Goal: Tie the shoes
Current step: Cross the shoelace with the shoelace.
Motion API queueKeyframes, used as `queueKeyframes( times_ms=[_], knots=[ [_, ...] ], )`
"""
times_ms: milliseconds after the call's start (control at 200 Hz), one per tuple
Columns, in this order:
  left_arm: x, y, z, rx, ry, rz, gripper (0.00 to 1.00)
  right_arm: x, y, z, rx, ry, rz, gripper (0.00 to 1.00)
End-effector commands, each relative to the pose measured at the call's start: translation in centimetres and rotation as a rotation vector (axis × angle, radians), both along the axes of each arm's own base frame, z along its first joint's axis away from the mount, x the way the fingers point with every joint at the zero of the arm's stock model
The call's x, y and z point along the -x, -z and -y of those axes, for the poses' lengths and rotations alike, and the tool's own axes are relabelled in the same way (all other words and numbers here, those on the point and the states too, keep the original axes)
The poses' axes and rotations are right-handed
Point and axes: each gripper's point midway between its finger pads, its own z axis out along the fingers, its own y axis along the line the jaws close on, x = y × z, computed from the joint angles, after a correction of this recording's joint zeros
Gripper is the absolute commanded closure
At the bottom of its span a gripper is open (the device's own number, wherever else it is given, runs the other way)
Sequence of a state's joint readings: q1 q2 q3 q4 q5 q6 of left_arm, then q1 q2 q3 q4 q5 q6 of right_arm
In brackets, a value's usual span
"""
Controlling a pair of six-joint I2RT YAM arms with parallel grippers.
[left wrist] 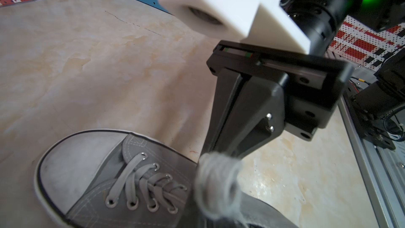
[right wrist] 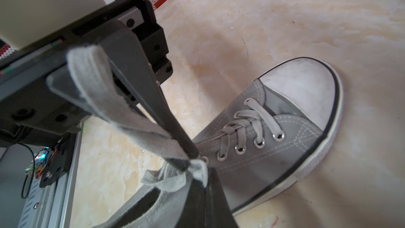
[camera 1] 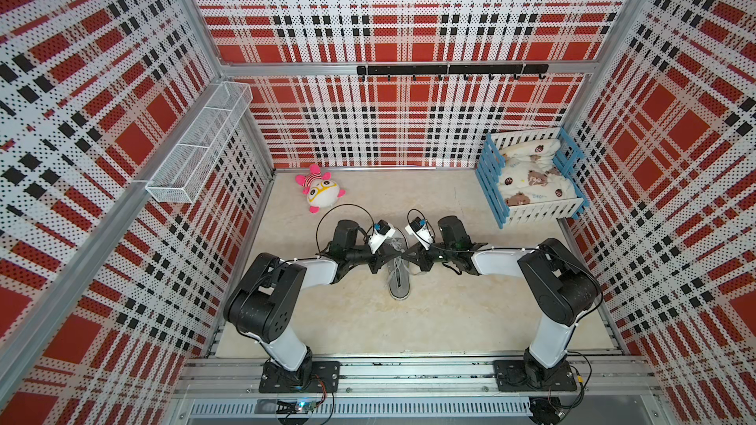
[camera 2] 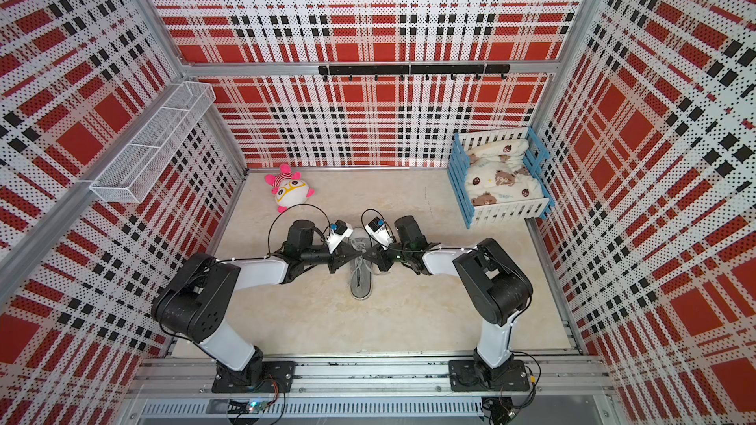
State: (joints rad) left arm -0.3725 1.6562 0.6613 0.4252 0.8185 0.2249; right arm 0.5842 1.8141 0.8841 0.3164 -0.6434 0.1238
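Toe end of the grey canvas low-top sneaker (camera 1: pixel 399 280) faces the far wall and its heel faces the arm bases. Its long axis therefore runs straight away from the robot, midway between the two arms. It sits sole down near the middle of the worktop (camera 1: pixel 409 329), a beige marbled surface. In the wrist views the white rubber toe cap (right wrist: pixel 302 88) looks smudged. The pale grey laces (right wrist: pixel 256 123) criss-cross through metal eyelets.

Both arms reach in from the sides and meet over the sneaker's tongue. The left gripper (right wrist: pixel 189 152) has its jaws pressed together on a flat loop of lace that runs up along one finger. The right gripper (left wrist: pixel 220 151) is closed too, pinching a bunched piece of lace just beside the left gripper's tips, above the top eyelets.

Red, white and black plaid perforated panels (camera 1: pixel 368 14) wall in three sides. A pink-and-white plush toy (camera 1: pixel 321 192) lies near the far left corner. A blue-and-white slatted crate (camera 1: pixel 532 211) holding a bear-print blanket (camera 1: pixel 532 173) stands in the far right corner. Both are well apart from the sneaker. A white wire mesh basket (camera 1: pixel 196 145) hangs on the left wall, and a black hook rail (camera 1: pixel 450 69) crosses the far wall. The arm bases are bolted to an aluminium rail (camera 1: pixel 409 374) along the near edge.
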Motion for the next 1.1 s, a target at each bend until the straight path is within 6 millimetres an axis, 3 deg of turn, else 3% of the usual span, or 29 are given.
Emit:
queueKeyframes(
  times_ms=[0, 230, 461, 586, 757, 897, 1097],
  knots=[
    [-0.1, -1.0, 0.6, 0.024, 0.025, 0.019, 1.00, -1.3, -0.3, 0.4, 0.008, 0.120, 0.014, 1.00],
    [-0.1, -0.9, 0.8, 0.022, 0.021, 0.009, 1.00, -2.7, -2.2, 1.3, -0.043, 0.302, 0.015, 1.00],
    [0.1, -0.8, 1.0, 0.019, 0.024, 0.007, 1.00, -2.6, -3.1, 0.7, -0.042, 0.432, 0.015, 1.00],
    [0.1, -0.8, 0.9, 0.019, 0.023, 0.006, 1.00, -2.0, -3.6, 0.8, -0.022, 0.387, 0.048, 1.00],
    [0.1, -0.9, 0.9, 0.021, 0.025, 0.009, 1.00, -0.4, -2.4, 1.6, 0.052, 0.257, 0.056, 1.00],
    [0.1, -1.1, 0.9, 0.022, 0.026, 0.018, 1.00, 0.7, -2.0, 3.0, 0.080, 0.203, 0.062, 0.83],
    [0.2, -0.9, 0.9, 0.022, 0.033, 0.014, 1.00, 2.6, -0.8, 3.3, 0.097, 0.122, 0.043, 0.60]
  ],
)
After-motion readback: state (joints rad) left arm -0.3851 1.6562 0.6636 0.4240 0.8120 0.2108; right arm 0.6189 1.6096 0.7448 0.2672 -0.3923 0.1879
